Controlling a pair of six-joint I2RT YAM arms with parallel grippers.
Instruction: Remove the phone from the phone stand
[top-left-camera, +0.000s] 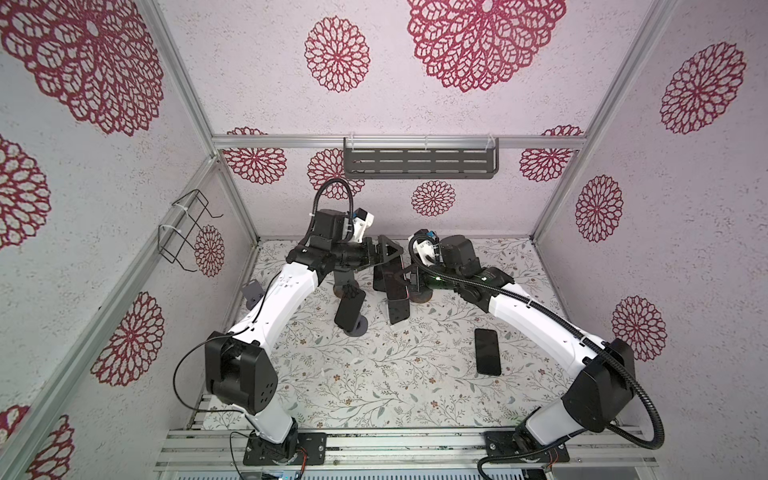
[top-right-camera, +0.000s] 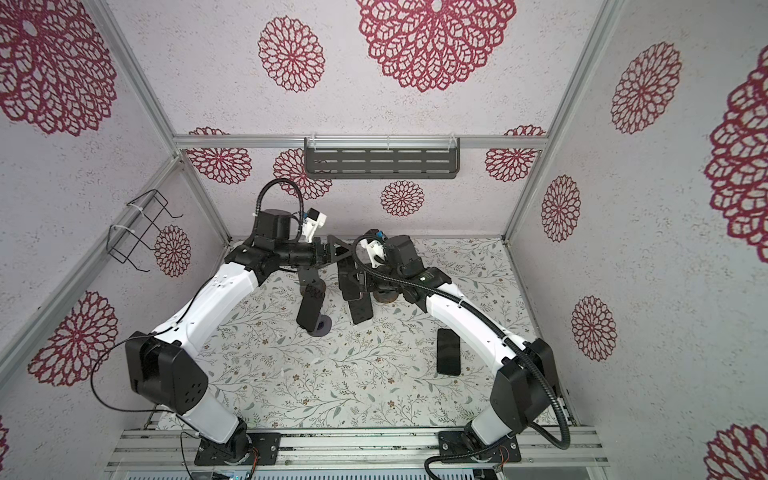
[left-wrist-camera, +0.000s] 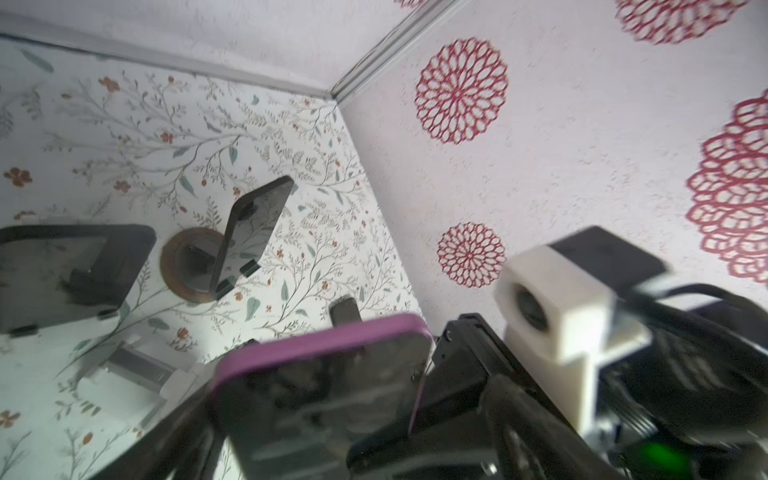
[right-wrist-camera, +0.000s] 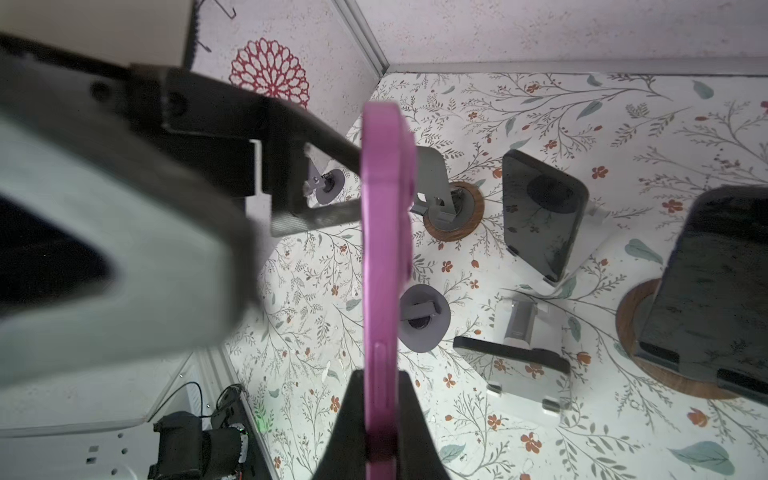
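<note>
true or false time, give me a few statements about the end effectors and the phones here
1. The right end effector is shut on the purple phone. True.
2. The left end effector is clamped shut. False: its jaws stand open.
3. A black phone lies flat on the table. True.
4. Every phone stand is empty. False: a dark phone leans on the grey stand.

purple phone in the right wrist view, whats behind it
Behind the purple phone, clamped edge-on in the right gripper, a grey round stand base and a wood-based stand peek out; the phone covers their remaining parts.
</note>
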